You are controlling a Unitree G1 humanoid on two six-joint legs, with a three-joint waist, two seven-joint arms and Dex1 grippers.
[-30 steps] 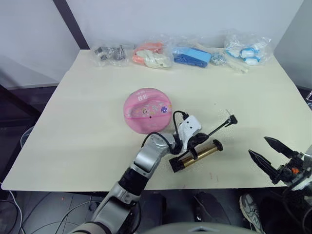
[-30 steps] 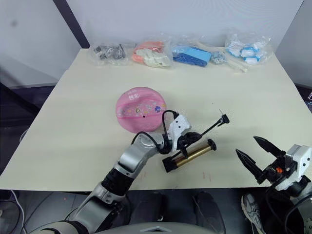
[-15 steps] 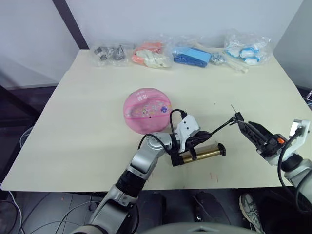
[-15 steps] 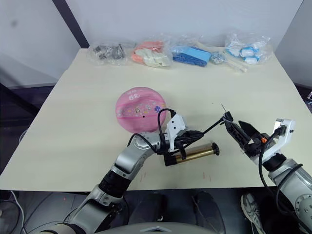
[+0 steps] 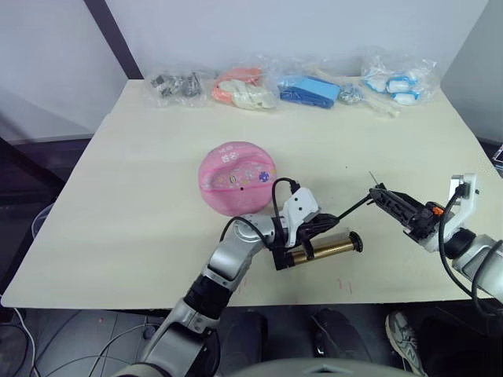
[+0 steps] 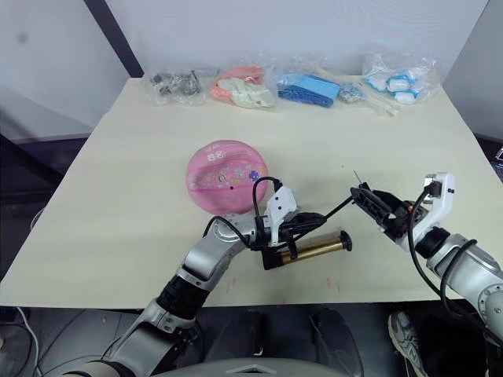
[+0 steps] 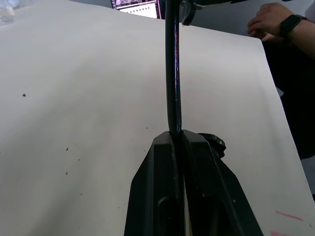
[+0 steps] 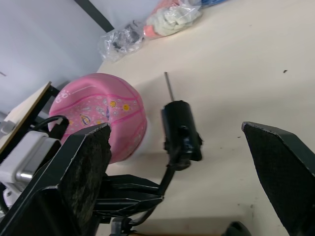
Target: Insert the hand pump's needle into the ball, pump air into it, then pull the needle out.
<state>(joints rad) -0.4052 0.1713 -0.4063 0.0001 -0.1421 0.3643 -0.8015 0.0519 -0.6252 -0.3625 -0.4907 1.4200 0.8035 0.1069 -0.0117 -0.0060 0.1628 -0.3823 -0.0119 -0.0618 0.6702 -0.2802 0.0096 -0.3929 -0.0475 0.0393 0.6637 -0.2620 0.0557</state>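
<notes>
The pink ball (image 5: 236, 177) sits left of the table's middle. Just in front of it, to its right, lies the hand pump (image 5: 324, 249), a gold cylinder flat on the table. My left gripper (image 5: 311, 227) is shut on the pump's thin black hose (image 7: 172, 73) close to the cylinder. The hose rises rightward to a black end piece (image 8: 180, 129), with the needle (image 8: 169, 84) sticking out of it toward the table's far side. My right gripper (image 8: 177, 130) is open, one finger on each side of that end piece and not touching it.
Several clear bags line the far table edge: dark metal parts (image 5: 177, 85), orange-and-white items (image 5: 245, 89), blue pieces (image 5: 310, 90) and blue-white pieces (image 5: 397, 78). A person's hand (image 7: 268, 17) with a wristwatch shows beyond the table's edge.
My right arm came up from the near right edge to the hose tip, and its open fingers now flank the end piece. The pump cylinder swung flatter under my left gripper.
</notes>
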